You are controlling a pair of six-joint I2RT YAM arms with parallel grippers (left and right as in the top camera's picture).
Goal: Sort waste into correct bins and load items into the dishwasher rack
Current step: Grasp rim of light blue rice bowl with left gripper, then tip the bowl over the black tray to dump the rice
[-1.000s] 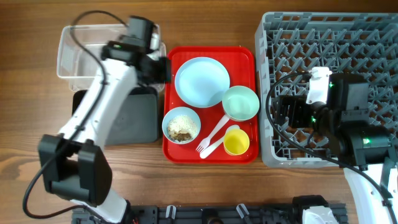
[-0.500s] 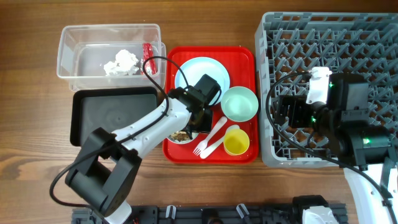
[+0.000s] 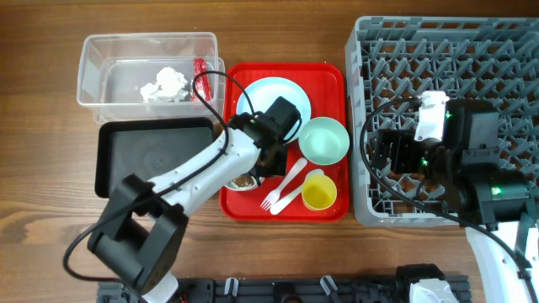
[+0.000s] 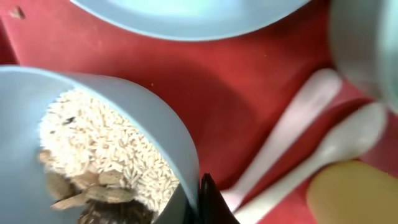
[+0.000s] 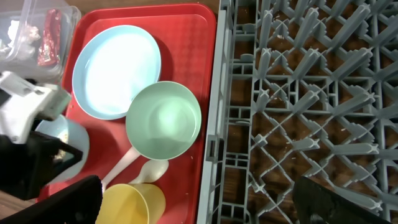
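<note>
On the red tray (image 3: pixel 333 76), a pale blue bowl (image 3: pixel 242 180) holds brown-and-white food scraps (image 4: pixel 99 149). My left gripper (image 3: pixel 268 160) is shut on this bowl's right rim (image 4: pixel 180 143), one finger inside and one outside. The tray also carries a pale blue plate (image 3: pixel 257 97), an empty teal bowl (image 3: pixel 325 139), a yellow cup (image 3: pixel 320 192), and a white fork and spoon (image 3: pixel 286 187). White tissue (image 3: pixel 164 84) and a red wrapper (image 3: pixel 200 67) lie in the clear tub (image 3: pixel 109 50). My right gripper (image 5: pixel 205 199) hangs open over the left edge of the grey dishwasher rack (image 3: pixel 446 50).
The black tray (image 3: pixel 152 156) sits in front of the clear tub, left of the red tray. The rack's wall (image 5: pixel 214 124) stands close against the red tray's right side. In the left wrist view the spoon (image 4: pixel 336 143) and cup (image 4: pixel 354 193) lie just right of the gripped bowl.
My left arm swung from the clear tub over to the red tray and its jaws closed on the rim of the scrap bowl. The right arm has not moved.
</note>
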